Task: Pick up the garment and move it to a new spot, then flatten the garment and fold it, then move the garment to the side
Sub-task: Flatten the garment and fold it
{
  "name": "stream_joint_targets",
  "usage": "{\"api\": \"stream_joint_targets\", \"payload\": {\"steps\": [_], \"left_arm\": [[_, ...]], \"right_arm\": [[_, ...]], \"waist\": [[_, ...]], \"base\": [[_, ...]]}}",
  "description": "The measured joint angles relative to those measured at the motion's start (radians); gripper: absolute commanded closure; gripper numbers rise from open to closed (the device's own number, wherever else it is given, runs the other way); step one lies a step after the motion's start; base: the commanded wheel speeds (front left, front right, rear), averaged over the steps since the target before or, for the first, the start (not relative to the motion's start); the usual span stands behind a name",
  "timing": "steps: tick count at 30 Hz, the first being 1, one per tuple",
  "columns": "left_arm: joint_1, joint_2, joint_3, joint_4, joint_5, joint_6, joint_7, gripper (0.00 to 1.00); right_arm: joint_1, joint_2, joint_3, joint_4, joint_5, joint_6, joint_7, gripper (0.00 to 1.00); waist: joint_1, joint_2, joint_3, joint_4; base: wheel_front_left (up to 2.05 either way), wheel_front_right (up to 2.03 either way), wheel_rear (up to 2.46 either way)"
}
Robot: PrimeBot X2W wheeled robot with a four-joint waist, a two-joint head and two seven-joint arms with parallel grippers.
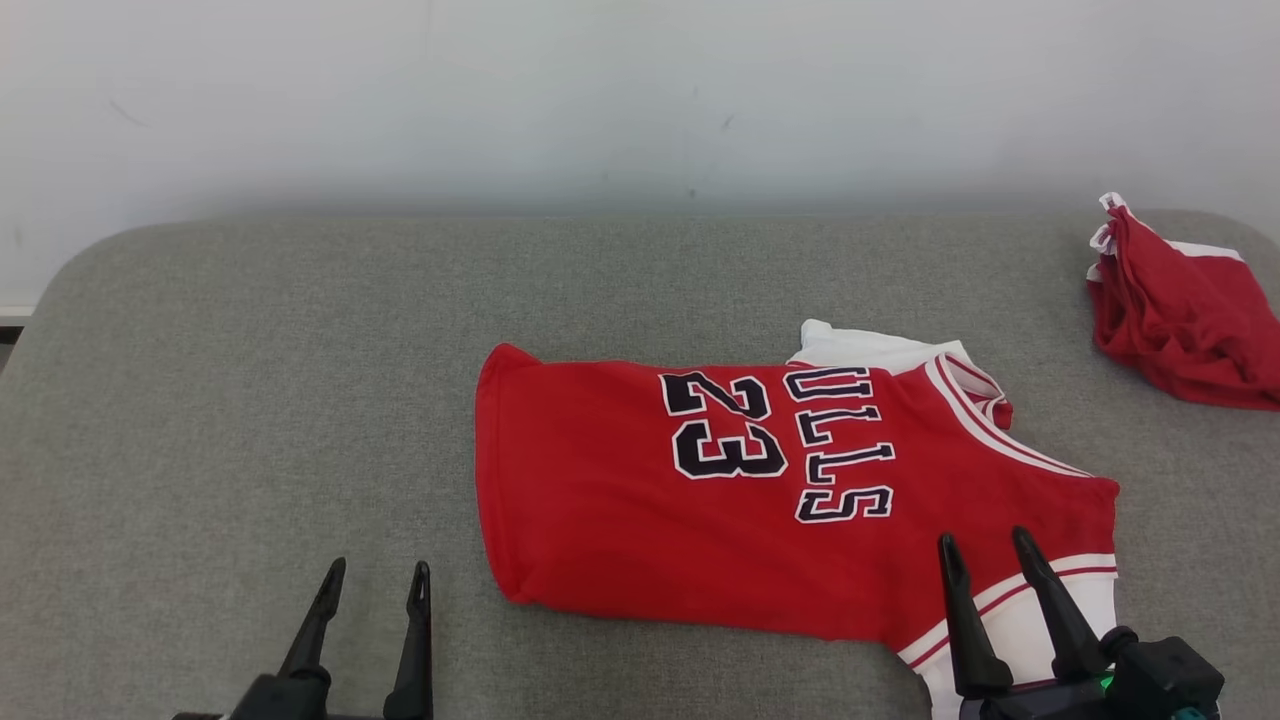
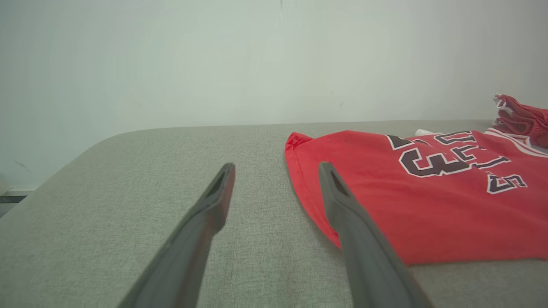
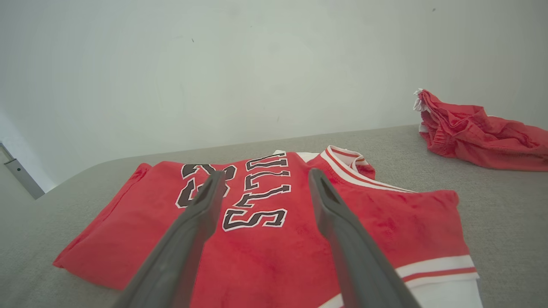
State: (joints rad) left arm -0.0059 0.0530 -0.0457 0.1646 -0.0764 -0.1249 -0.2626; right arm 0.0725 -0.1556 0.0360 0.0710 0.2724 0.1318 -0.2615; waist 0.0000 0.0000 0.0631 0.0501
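Note:
The garment point(image 1: 700, 500) is a red jersey with white trim, a dark "23" and lettering, lying flat on the grey padded table point(image 1: 250, 400), right of centre. Its hem points left and its collar right. It lies spread out in the left wrist view point(image 2: 428, 205) and the right wrist view point(image 3: 274, 239). My left gripper point(image 1: 375, 580) is open over bare table, just left of the jersey's near hem corner, with nothing between its fingers point(image 2: 214, 201). My right gripper point(image 1: 990, 555) is open above the jersey's near sleeve end, its fingers point(image 3: 329, 209) apart and empty.
A crumpled red cloth with white edging point(image 1: 1180, 310) lies at the table's far right edge, also seen in the right wrist view point(image 3: 479, 132) and left wrist view point(image 2: 522, 119). A pale wall point(image 1: 600, 100) stands behind the table. The table's left half is bare grey fabric.

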Motion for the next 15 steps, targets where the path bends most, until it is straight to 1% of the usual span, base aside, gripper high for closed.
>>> {"api": "stream_joint_targets", "payload": {"steps": [4, 8, 15], "left_arm": [[-0.023, 0.000, -0.016, 0.054, -0.045, -0.004, 0.000, 0.00], [-0.069, 0.010, -0.068, 0.108, -0.051, -0.006, 0.000, 0.00], [-0.134, 0.028, -0.114, 0.214, -0.078, -0.006, 0.000, 0.00]], "right_arm": [[-0.011, 0.003, 0.005, 0.002, 0.000, 0.000, 0.000, 0.00], [-0.030, 0.004, 0.013, 0.002, 0.000, 0.000, 0.000, 0.00], [-0.060, 0.012, 0.031, 0.004, 0.000, 0.000, 0.000, 0.00]], "waist": [[0.0000, 0.0000, 0.010, -0.006], [0.0000, 0.0000, 0.021, -0.021], [0.0000, 0.0000, 0.045, -0.059]], "base": [[0.00, 0.00, 0.00], [0.00, 0.00, 0.00], [0.00, 0.00, 0.00]]}}
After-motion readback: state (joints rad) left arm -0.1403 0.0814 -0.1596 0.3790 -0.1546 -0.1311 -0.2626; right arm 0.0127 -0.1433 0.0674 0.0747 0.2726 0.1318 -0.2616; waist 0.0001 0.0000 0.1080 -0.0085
